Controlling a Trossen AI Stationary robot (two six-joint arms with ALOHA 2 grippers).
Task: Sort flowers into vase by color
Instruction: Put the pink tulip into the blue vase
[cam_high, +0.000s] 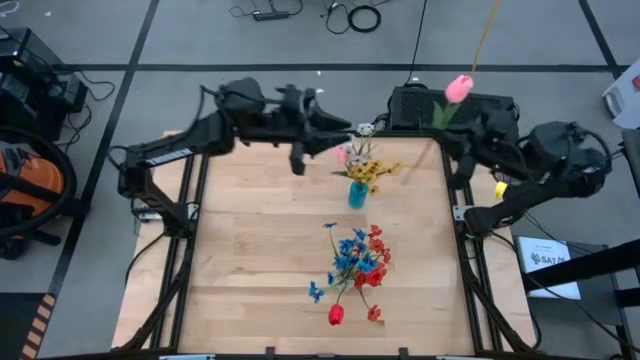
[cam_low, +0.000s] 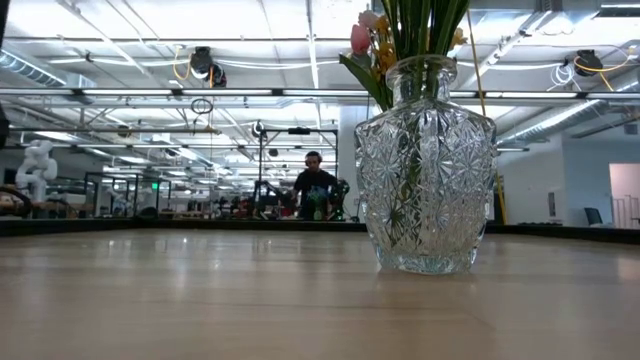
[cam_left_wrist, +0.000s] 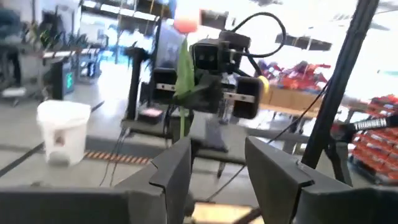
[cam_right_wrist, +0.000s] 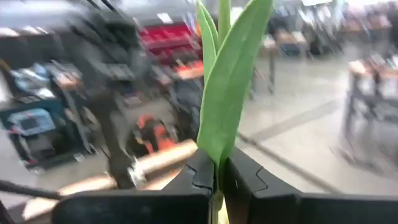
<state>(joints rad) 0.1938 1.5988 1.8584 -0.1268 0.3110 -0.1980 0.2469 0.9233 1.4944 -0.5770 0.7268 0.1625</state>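
A cut-glass vase (cam_low: 425, 170), seen with a blue base (cam_high: 358, 193) from above, stands at the table's far middle. It holds yellow, pink and white flowers (cam_high: 362, 165). Blue and red flowers (cam_high: 357, 262) lie in a heap on the near middle of the table, with a red tulip (cam_high: 336, 315) at the near end. My right gripper (cam_right_wrist: 217, 177) is raised over the far right corner, shut on a pink tulip (cam_high: 458, 88). My left gripper (cam_left_wrist: 214, 171) is open, raised left of the vase, pointing toward the right arm. My right gripper pinches the pink tulip's green stem (cam_right_wrist: 217, 186) between its two fingers, just below the long leaf (cam_right_wrist: 227, 87). The tulip is lifted clear of the table and stands upright above the fingers, its bloom (cam_left_wrist: 185, 23) on top.
The table's left half and near right corner (cam_high: 240, 250) are bare wood. Black frame rails run along the table's edges. Cables, a box and an orange vacuum (cam_high: 25, 185) sit on the floor around it. A person (cam_low: 315, 185) shows far behind the table.
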